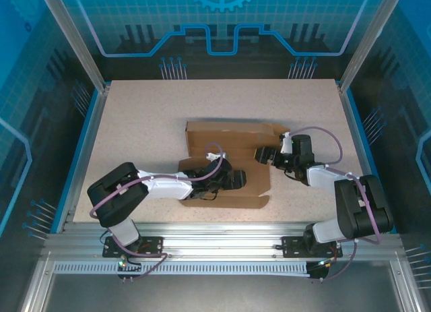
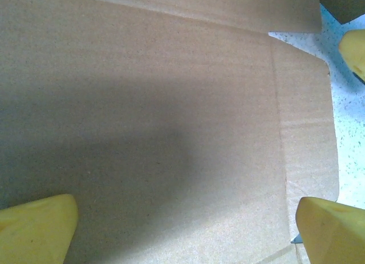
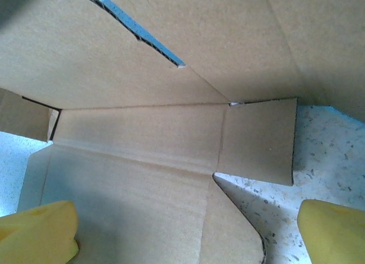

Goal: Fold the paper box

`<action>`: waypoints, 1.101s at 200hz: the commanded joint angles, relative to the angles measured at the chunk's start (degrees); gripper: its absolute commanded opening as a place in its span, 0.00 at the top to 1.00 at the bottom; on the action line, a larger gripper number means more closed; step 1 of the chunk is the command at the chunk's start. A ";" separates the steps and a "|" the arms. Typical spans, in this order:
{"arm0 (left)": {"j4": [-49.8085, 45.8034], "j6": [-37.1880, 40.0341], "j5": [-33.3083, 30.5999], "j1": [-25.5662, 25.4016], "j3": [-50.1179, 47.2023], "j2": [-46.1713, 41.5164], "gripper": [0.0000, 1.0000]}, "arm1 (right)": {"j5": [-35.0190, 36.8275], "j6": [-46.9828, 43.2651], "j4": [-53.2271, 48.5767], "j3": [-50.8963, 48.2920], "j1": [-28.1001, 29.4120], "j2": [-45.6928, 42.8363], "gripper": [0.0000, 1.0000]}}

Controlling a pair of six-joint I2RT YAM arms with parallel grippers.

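From above, the paper box [image 1: 225,133] lies as a partly folded brown cardboard sheet on the table [image 1: 141,123], near the middle and closer to the near edge than to the far one. The left gripper [image 1: 236,179] reaches in from the near left corner and hangs over the sheet's near half. The right gripper [image 1: 262,154] comes from the near right corner to the sheet's right side. In the left wrist view, the left gripper [image 2: 182,232] stands wide open and holds nothing. Its yellow fingertips [image 2: 35,227] are spread over flat cardboard [image 2: 148,116], with a creased side flap at the right and speckled table [image 2: 349,138] beyond it. In the right wrist view, the right gripper [image 3: 185,235] is equally wide and empty above a creased panel [image 3: 137,133] and a short flap. A slotted panel leans overhead, and the bare table [image 3: 325,150] shows at the right.
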 commanded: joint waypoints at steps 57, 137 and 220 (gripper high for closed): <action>-0.01 4.18 -0.01 0.57 4.64 2.56 0.01 | 5.05 2.39 3.01 2.16 0.13 1.51 0.03; 1.22 1.88 1.34 0.47 3.81 5.91 0.01 | 6.58 6.31 8.66 2.41 1.55 7.21 0.05; 2.03 -0.48 1.86 -0.66 2.90 7.18 0.01 | 6.74 7.48 14.22 2.55 4.39 9.65 0.07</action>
